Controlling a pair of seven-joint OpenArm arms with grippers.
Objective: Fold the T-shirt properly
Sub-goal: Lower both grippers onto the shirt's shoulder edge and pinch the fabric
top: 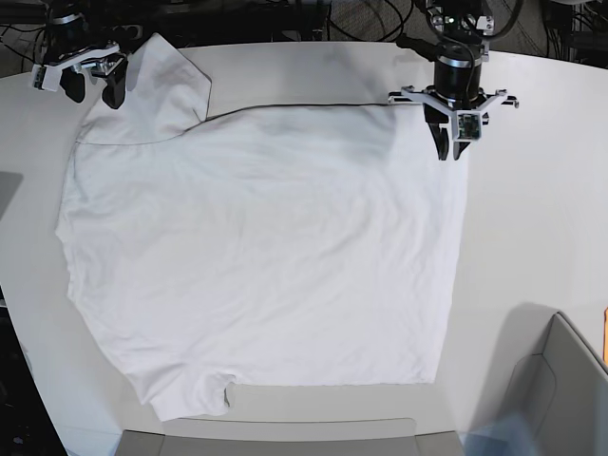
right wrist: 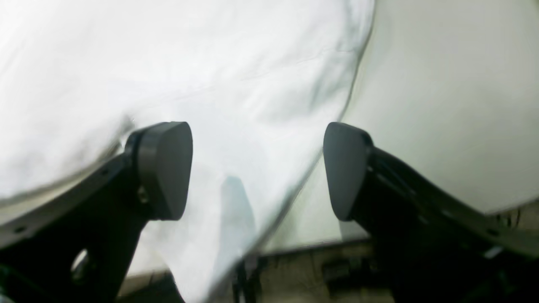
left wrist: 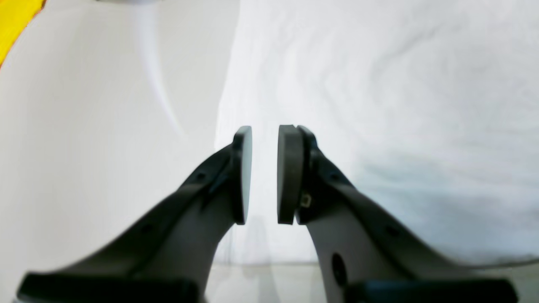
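Overhead, a white T-shirt (top: 256, 256) lies spread and lightly wrinkled across a pale grey table (top: 532, 237), covering most of it from about nine o'clock to three o'clock in the base view. At roughly ten o'clock the right gripper (top: 87, 84) hangs over the shirt's upper corner, where a sleeve lies spread outward; its fingers (right wrist: 164, 168) stand wide apart with cloth showing between them, gripping nothing. The right wrist view shows the shirt's edge (right wrist: 337, 113) running diagonally past the far finger, with bare table (right wrist: 442, 105) beyond and dark clutter below the table's rim at six o'clock.

Along the top of the base view, dark cables and equipment (top: 313, 14) crowd the space behind the table at twelve o'clock. The shirt's upper edge (top: 304, 106) runs nearly straight toward one o'clock, where the left gripper (top: 454, 152) points down at the shirt's corner. Its fingers (left wrist: 290, 172) are parted by a narrow gap, and in the left wrist view white fabric (left wrist: 379, 105) lies beneath and beyond them, none of it pinched. A strip of yellow (left wrist: 12, 21) shows at that view's eleven o'clock corner.

At five o'clock in the base view a grey bin-like wall (top: 560, 380) stands off the table's edge, with a sliver of orange (top: 604, 332) beside it.
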